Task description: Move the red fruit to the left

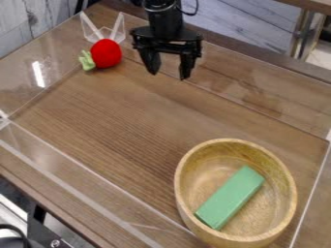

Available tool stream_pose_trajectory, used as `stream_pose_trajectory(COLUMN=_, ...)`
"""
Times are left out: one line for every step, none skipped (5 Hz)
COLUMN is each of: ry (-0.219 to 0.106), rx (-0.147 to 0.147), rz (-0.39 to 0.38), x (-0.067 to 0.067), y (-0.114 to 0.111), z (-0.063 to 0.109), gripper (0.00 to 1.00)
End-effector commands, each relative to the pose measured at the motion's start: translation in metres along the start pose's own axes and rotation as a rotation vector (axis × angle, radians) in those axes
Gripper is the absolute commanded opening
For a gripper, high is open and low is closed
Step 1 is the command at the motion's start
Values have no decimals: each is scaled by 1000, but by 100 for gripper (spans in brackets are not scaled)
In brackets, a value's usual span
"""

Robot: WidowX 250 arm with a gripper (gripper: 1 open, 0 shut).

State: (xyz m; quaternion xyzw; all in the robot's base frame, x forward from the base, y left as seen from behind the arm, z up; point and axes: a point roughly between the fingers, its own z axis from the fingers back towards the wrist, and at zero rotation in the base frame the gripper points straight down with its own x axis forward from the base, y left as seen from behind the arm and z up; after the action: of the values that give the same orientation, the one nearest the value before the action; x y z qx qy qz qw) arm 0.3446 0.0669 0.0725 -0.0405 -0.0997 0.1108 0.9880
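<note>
The red fruit sits on the desk at about eleven o'clock. Just beside it, at twelve o'clock, the pincer hangs spread wide, holding nothing.

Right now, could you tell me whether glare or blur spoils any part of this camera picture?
In the camera view, pale glare streaks the clear wall at the left and the table near it; the red fruit and open gripper read a little soft but clear; the wooden bowl and green block are evenly lit.
</note>
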Motion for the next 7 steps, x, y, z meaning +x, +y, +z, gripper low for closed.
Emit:
stream_pose_trajectory(ry=-60, rx=-11, rz=-68, x=14, y=-7, z=8, gripper=100)
stream_pose_trajectory(ry=-64, rx=-7, rz=-64, x=25, y=-5, z=11, gripper=100)
stream_pose_trajectory(ry=-58, rx=3, rz=-91, x=24, y=5, z=14, gripper=100)
stream_pose_trajectory(ry=-54, rx=12, rz=-117, x=24, y=17, z=19, gripper=100)
stream_pose_trajectory(ry=-52, rx=5, rz=-206, x=28, y=23, z=31, gripper=0)
stream_pose_trajectory(ry=-47, rx=-6, rz=-298, x=31, y=32, z=43, gripper=100)
stream_pose_trajectory(ry=-32, rx=17, rz=-255, x=31, y=38, z=36, gripper=100)
